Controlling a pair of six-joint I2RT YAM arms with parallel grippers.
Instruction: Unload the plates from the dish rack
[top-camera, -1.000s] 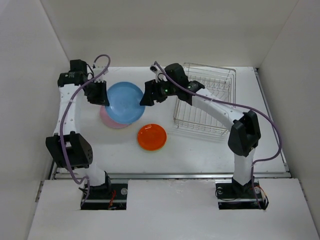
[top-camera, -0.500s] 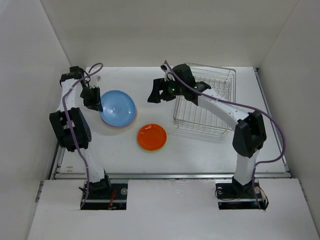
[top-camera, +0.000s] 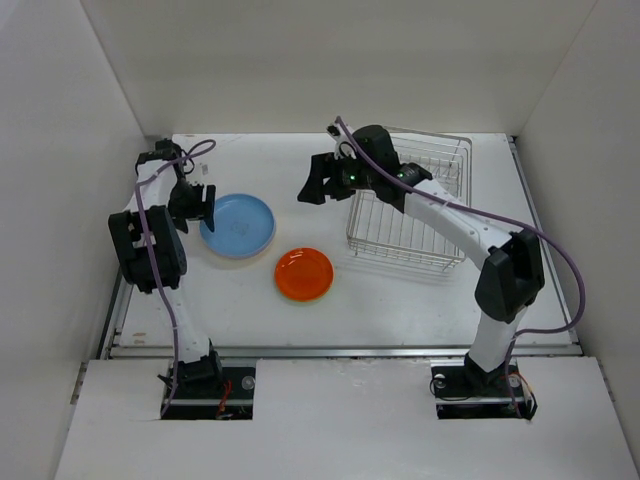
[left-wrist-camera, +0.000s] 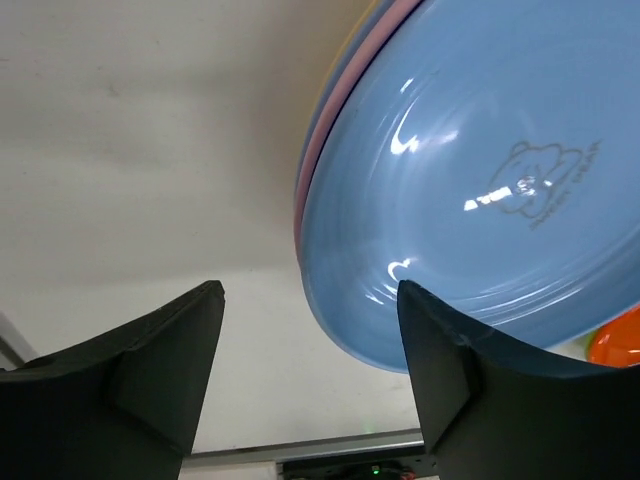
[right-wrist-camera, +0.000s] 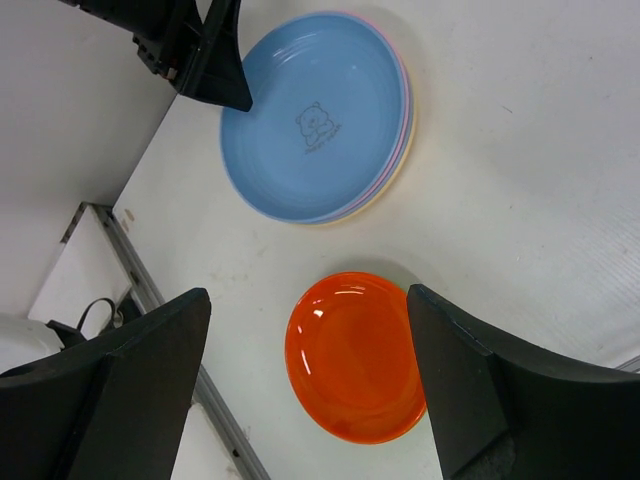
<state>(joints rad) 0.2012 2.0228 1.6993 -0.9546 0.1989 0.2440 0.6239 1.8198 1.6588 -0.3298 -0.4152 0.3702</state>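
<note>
A light blue plate (top-camera: 237, 225) lies flat on top of a stack at the left. In the left wrist view the light blue plate (left-wrist-camera: 480, 200) has a pink rim (left-wrist-camera: 318, 175) under it. My left gripper (top-camera: 197, 205) stands open at the stack's left edge, and the plate's rim sits loose just inside one of its fingers (left-wrist-camera: 445, 370). An orange plate (top-camera: 304, 273) lies alone on the table. My right gripper (top-camera: 310, 187) hangs open and empty above the table. Its wrist view looks down on the orange plate (right-wrist-camera: 360, 355) and the stack (right-wrist-camera: 315, 115). The dish rack (top-camera: 410, 205) at the right shows no plates.
White walls close in the table (top-camera: 400, 300) on the left, back and right. A metal rail (top-camera: 340, 350) runs along the near edge. The right arm reaches over the rack's left side. In the right wrist view the left gripper (right-wrist-camera: 200, 50) sits by the stack.
The left gripper lowered the light blue plate flat onto the stack and opened. The left arm moved down toward the table. The right gripper barely shifted.
</note>
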